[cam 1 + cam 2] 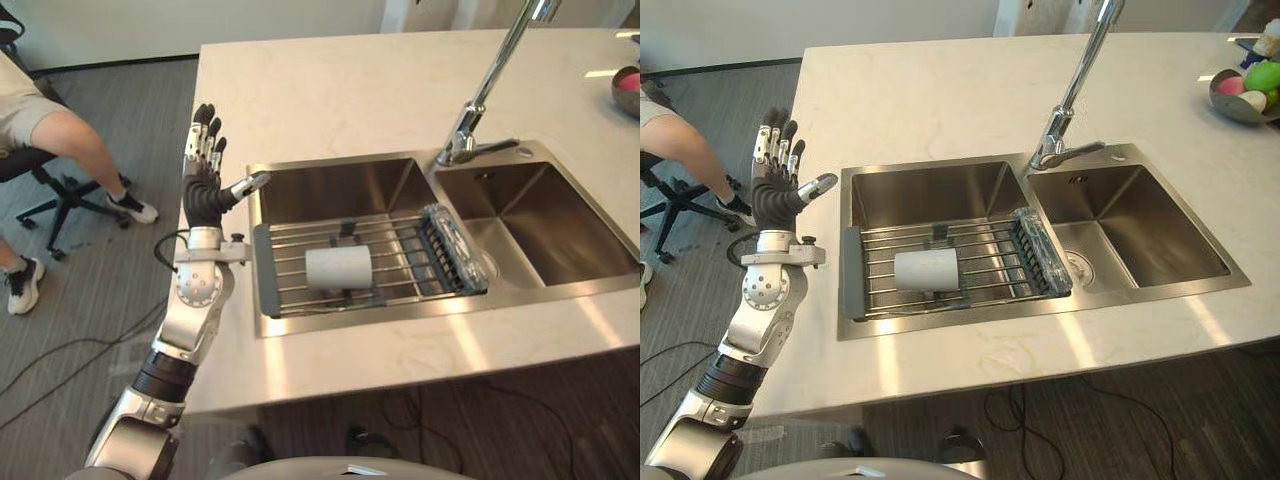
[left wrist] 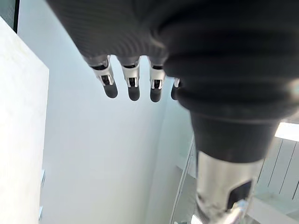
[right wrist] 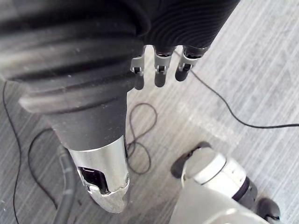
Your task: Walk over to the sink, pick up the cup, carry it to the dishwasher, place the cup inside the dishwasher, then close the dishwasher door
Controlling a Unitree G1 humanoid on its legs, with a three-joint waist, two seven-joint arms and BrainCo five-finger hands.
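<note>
A white cup [image 1: 338, 268] lies on its side on a wire rack [image 1: 300, 250] across the left basin of the steel sink [image 1: 330, 185]. My left hand [image 1: 205, 165] is raised upright above the counter's left edge, to the left of the sink, with straight fingers and thumb pointing toward the basin; it holds nothing. The left wrist view shows its fingers [image 2: 133, 84] extended against a white wall. My right hand [image 3: 159, 70] hangs over the grey floor, fingers relaxed and holding nothing.
A tall tap [image 1: 480, 100] stands between the two basins. A folded dish rack part [image 1: 450, 245] lies at the rack's right end. A bowl of fruit [image 1: 1250, 90] sits at the counter's far right. A seated person [image 1: 40, 130] on an office chair is at the left.
</note>
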